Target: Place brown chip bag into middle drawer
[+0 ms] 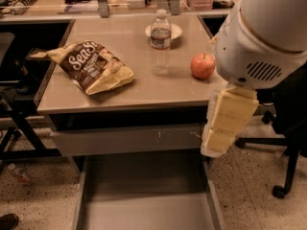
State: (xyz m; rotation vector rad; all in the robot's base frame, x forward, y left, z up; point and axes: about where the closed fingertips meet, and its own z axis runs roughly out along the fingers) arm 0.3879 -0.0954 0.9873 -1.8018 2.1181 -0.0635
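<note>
The brown chip bag [91, 66] lies flat on the left half of the desk top, with white script lettering on its dark middle. The middle drawer [144, 210] is pulled out below the desk, and its grey floor is bare. My arm's big white housing [264, 32] fills the upper right. The gripper [224, 123], a pale yellow piece, hangs from it at the desk's front right corner. It is above the drawer's right wall and far right of the bag, with nothing seen in it.
A red apple [203, 65] sits at the desk's right edge, close to my arm. A clear water bottle [161, 42] stands mid-desk with a white dish [165, 31] behind it. A scratched grey drawer front [129, 139] is above the open drawer. An office chair [288, 143] stands at right.
</note>
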